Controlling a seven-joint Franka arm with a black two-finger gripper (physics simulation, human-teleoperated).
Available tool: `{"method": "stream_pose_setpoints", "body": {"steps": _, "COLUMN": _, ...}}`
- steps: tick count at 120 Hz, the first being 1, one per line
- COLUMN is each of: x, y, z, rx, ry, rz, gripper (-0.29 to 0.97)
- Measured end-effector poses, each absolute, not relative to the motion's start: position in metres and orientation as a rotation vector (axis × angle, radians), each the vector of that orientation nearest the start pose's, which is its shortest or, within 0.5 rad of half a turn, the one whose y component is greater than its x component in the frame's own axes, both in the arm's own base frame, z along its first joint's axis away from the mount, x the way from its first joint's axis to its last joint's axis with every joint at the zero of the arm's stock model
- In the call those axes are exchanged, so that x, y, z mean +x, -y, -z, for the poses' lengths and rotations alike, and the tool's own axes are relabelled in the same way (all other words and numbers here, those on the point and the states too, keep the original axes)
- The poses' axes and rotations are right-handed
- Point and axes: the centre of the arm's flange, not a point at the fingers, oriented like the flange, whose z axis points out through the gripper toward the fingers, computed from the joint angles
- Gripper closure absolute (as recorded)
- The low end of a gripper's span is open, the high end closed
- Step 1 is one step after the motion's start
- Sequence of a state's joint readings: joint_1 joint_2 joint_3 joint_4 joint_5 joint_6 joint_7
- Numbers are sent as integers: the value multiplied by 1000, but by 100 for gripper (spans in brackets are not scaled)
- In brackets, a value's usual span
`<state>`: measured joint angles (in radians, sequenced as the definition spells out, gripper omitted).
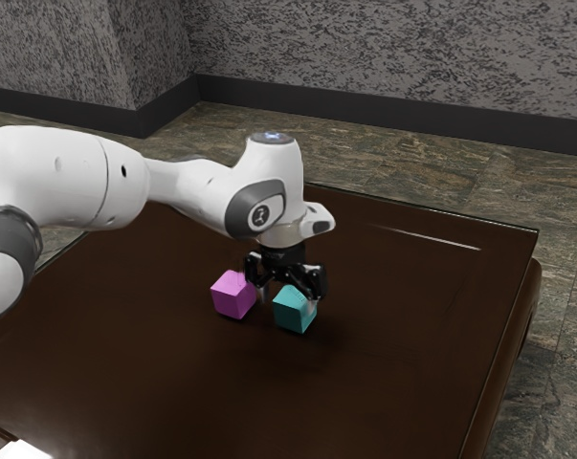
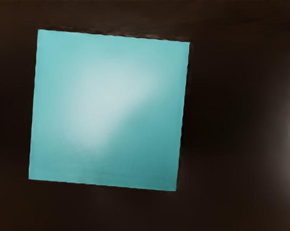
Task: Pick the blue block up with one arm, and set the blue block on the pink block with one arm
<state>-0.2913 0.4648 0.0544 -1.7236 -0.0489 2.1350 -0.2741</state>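
The step in hand, as I judge it, is the grasp of the blue block. To do it well, the gripper should sink until its pads reach well down the block's side faces, not just the top edge. It should then close squarely on two opposite faces so that the cube neither twists nor squirts out. In the wrist view the blue block lies directly under the hand, with its top face turned a little off square. A small turn of the wrist before closing would probably set the pads flat against the faces. The lift should be straight up, because the pink block stands near the blue one, at about 9 o'clock from it in the exterior view. A sideways drag could knock it.

The jaws stand released, spread wider than the blue block and reaching down on either side of its upper part. I see no contact on both sides, so nothing is grasped yet. The blue block rests on the dark table, at 6 o'clock from the hand in the exterior view, between the two fingers. It is apart from the pink block, which sits on the table with its top bare and ready to take the blue one
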Motion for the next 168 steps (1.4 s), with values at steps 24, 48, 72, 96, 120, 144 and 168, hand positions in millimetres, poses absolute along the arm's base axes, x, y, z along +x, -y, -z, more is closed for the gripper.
{"method": "stream_pose_setpoints", "body": {"steps": 24, "x": 652, "y": 154, "z": -304, "rx": -3156, "ry": -103, "rz": -54, "gripper": 0}}
{"method": "stream_pose_setpoints", "body": {"steps": 48, "x": 663, "y": 139, "z": -299, "rx": -3154, "ry": -225, "rz": -38, "gripper": 0}}
{"method": "stream_pose_setpoints", "body": {"steps": 72, "x": 663, "y": 145, "z": -275, "rx": -3156, "ry": -345, "rz": -66, "gripper": 0}}
{"method": "stream_pose_setpoints", "body": {"steps": 96, "x": 663, "y": 147, "z": -264, "rx": -3191, "ry": -387, "rz": -72, "gripper": 0}}
{"method": "stream_pose_setpoints", "body": {"steps": 120, "x": 664, "y": 146, "z": -267, "rx": -3189, "ry": -442, "rz": -53, "gripper": 21}}
{"method": "stream_pose_setpoints", "body": {"steps": 144, "x": 659, "y": 144, "z": -315, "rx": -3153, "ry": -508, "rz": 49, "gripper": 32}}
{"method": "stream_pose_setpoints", "body": {"steps": 168, "x": 629, "y": 82, "z": -392, "rx": -3111, "ry": -435, "rz": 171, "gripper": 32}}
